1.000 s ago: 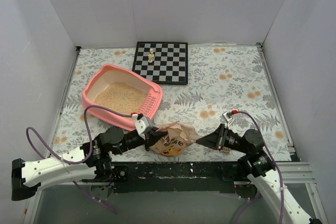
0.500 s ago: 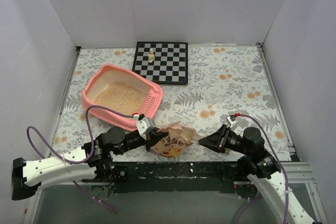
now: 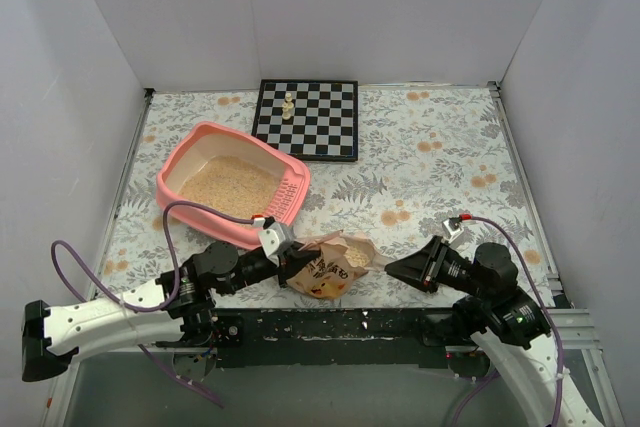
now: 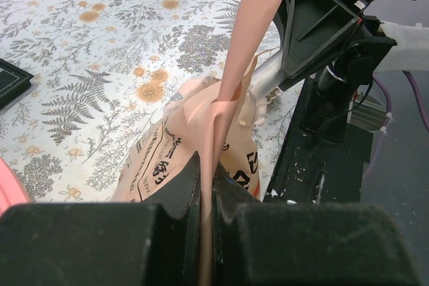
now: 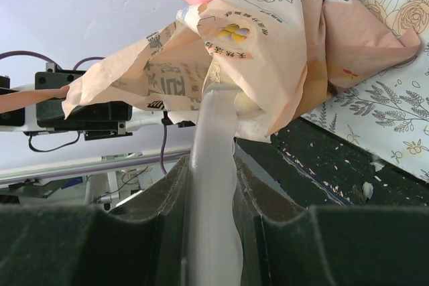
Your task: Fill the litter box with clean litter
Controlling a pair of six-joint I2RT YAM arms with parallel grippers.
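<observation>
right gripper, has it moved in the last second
Yes. The right gripper, fingers shut on the scoop, has slid right, away from the bag and farther from the chessboard.

Plain white walls [image 3: 350, 7] enclose a floral-patterned tabletop [image 3: 440, 157] under soft, even light.
</observation>
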